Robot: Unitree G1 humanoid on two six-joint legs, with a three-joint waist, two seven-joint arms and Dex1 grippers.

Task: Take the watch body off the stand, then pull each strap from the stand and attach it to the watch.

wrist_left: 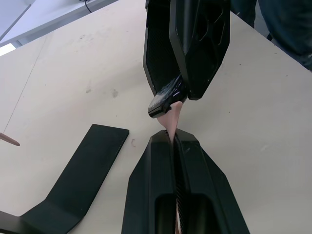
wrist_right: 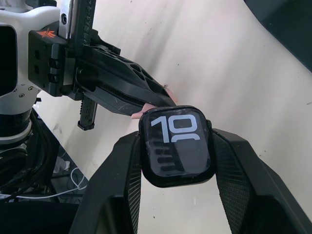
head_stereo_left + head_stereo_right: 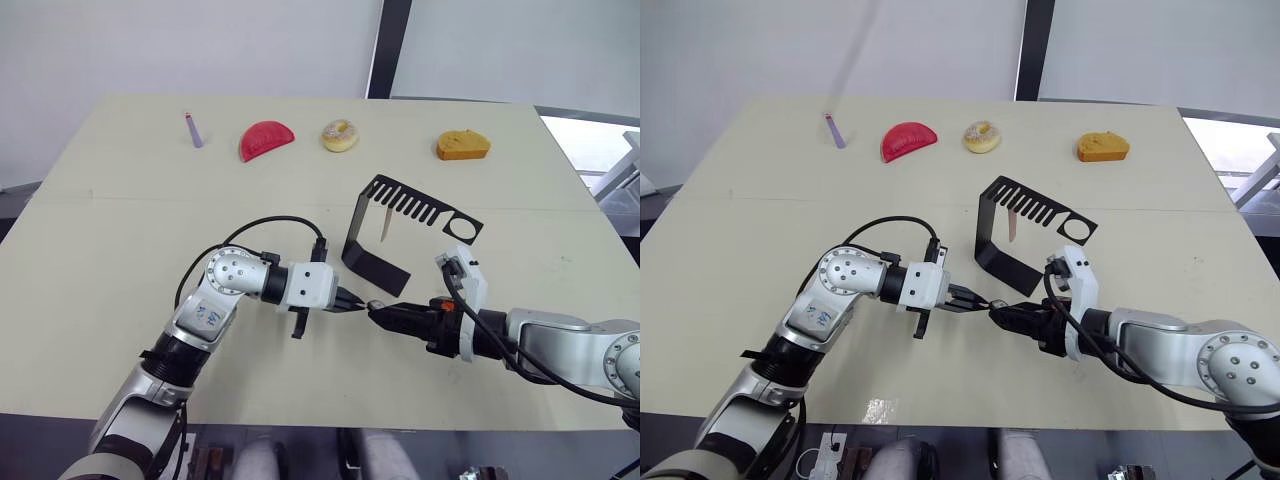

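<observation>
Left eye view showed you the desk (image 3: pixel 110 200) with a purple stick (image 3: pixel 194 130) at the far left of the back row, then a red half-round piece (image 3: pixel 265 139), a doughnut (image 3: pixel 340 134) and a tan bread-like piece (image 3: pixel 462 146). Nearer you, your left tool (image 3: pixel 352 300) was closed flat on one pinkish strap (image 1: pixel 173 119), whose free tip poked out past the fingertips. That tip touched the edge of the watch body (image 2: pixel 176 145), which your right tool (image 3: pixel 377 311) gripped by its two sides, screen toward the wrist camera and showing white digits. The two tools met tip to tip above the desk, just in front of the stand's flat foot. The stand (image 3: pixel 362 225) stood upright behind them, in the middle of the desk, its slotted arm reaching right and ending in the ring hole. The second strap (image 3: pixel 385 223) hung down from one of the slots, clear of the desk.
</observation>
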